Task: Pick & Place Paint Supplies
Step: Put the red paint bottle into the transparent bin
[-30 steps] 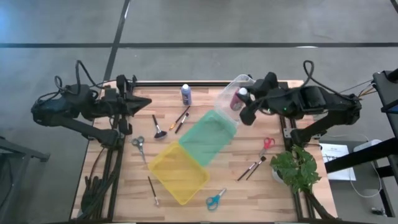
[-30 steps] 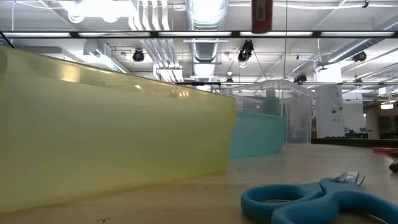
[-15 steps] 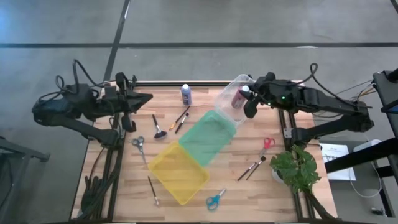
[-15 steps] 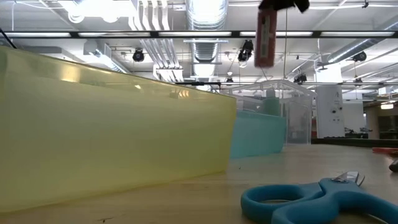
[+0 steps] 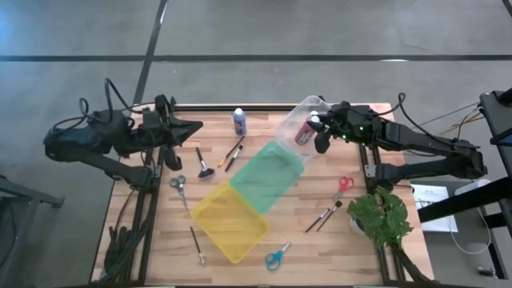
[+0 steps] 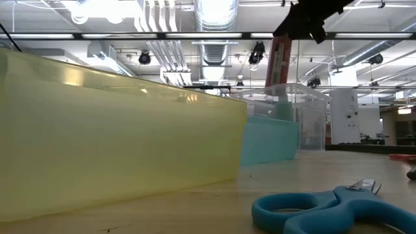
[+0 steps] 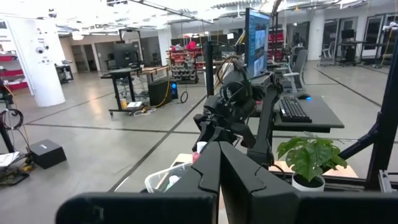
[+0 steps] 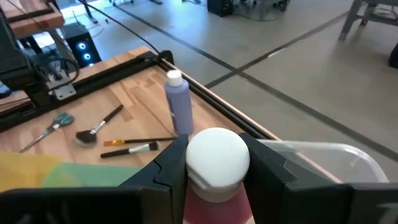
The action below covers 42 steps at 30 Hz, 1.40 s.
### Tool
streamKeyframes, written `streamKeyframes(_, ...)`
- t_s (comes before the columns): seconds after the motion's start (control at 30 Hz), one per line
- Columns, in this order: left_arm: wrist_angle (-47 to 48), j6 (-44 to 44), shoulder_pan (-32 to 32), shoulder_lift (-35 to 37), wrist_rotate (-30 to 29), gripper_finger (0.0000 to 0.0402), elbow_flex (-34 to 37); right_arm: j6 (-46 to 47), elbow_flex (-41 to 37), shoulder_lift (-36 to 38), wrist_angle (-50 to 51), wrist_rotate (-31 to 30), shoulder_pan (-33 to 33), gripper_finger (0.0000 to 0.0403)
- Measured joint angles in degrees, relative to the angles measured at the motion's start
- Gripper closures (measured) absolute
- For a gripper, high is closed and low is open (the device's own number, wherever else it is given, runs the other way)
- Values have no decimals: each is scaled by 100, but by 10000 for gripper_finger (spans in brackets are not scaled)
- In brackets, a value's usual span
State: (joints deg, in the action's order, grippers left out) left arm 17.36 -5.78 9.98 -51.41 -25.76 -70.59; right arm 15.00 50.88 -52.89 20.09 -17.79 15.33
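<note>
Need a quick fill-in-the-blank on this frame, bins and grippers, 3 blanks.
1. The right gripper holds a ____ paint bottle over the clear bin.
2. The left gripper is ____ and holds nothing.
3. Between the clear bin and the yellow bin lies the ____ bin.

Missing words: pink-red; shut; green

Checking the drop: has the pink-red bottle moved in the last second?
Yes. The pink-red bottle, held by the right gripper, has come down toward the clear bin.
</note>
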Motion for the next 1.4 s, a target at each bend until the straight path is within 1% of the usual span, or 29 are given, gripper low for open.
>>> streamKeyframes(0.27, -100, -1, -34, -64, -58, 391, 0, -23, -160, -62, 38, -48, 329, 292)
streamKeyframes(0.47, -117, 2, -74, -97, -85, 391, 0, -36, -298, -150, 29, -174, 389, 292)
streamKeyframes(0.57, -124, 2, -81, -97, -87, 391, 0, 9, -456, -24, 26, -208, 386, 292)
streamKeyframes(0.7, -124, 3, -107, -97, -87, 391, 0, 8, -637, 224, 9, -493, 387, 292)
streamKeyframes(0.77, -124, 4, -141, -97, -87, 391, 0, -21, -683, 261, 5, -539, 392, 292)
streamKeyframes(0.9, -124, 6, -224, -97, -87, 391, 0, 64, -879, 211, 32, -507, 430, 292)
streamKeyframes(1.07, -124, 20, -238, -97, -87, 391, 2, 187, -1200, 261, -253, -543, 529, 292)
streamKeyframes(1.23, -124, 26, -243, -97, -87, 391, 2, 210, -1432, 360, -240, -550, 768, 292)
streamKeyframes(1.4, -124, 27, -254, -97, -85, 391, 2, 175, -1557, 416, -272, -364, 963, 292)
